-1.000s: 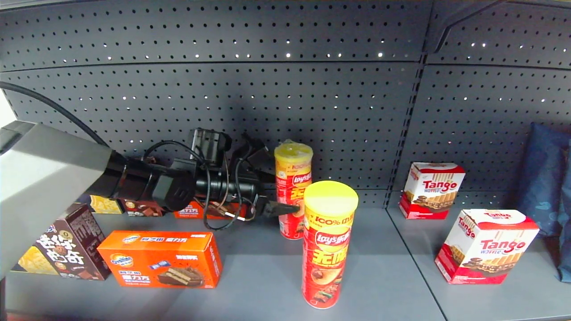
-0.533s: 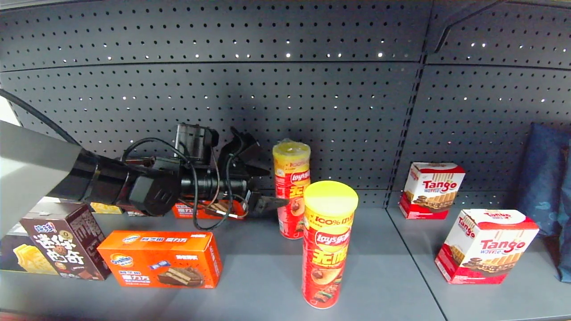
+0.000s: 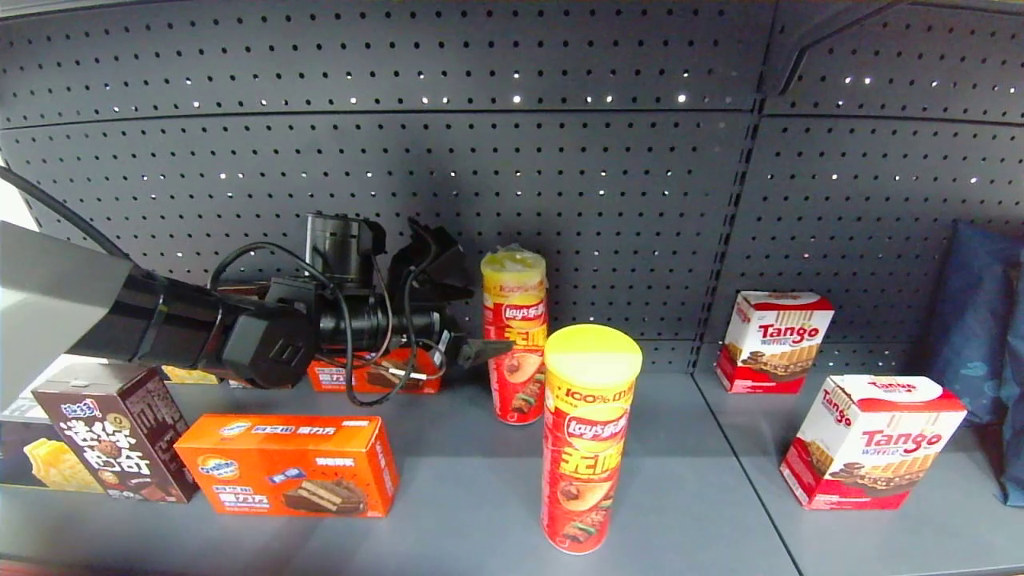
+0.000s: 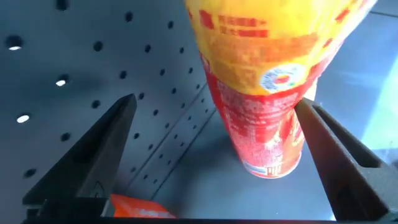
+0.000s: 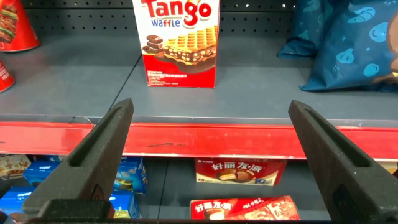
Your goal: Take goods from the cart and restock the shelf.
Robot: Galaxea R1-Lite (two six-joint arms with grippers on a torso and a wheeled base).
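Two red chip cans with yellow lids stand on the grey shelf [image 3: 472,488]. The rear can [image 3: 514,336] is near the pegboard and the front can [image 3: 590,436] is closer to me. My left gripper [image 3: 474,316] is open at the rear can's left side, and its lower fingertip [image 3: 488,349] reaches the can's edge. In the left wrist view the rear can [image 4: 267,93] stands between the spread fingers of the left gripper [image 4: 216,104], which are wider than the can. My right gripper [image 5: 211,107] is open and holds nothing, in front of the shelf's red edge [image 5: 205,134].
Orange wafer boxes [image 3: 292,474] and a brown box [image 3: 120,432] lie left under the arm. Two red and white waffle boxes [image 3: 872,440] [image 3: 772,330] and a blue bag [image 3: 980,320] sit right. A lower shelf holds more boxes [image 5: 239,171]. Bare shelf lies between the cans and the waffle boxes.
The left gripper has drawn back to the left and risen a little. The rear can has shifted slightly left and turned. The front can and the boxes have not moved.
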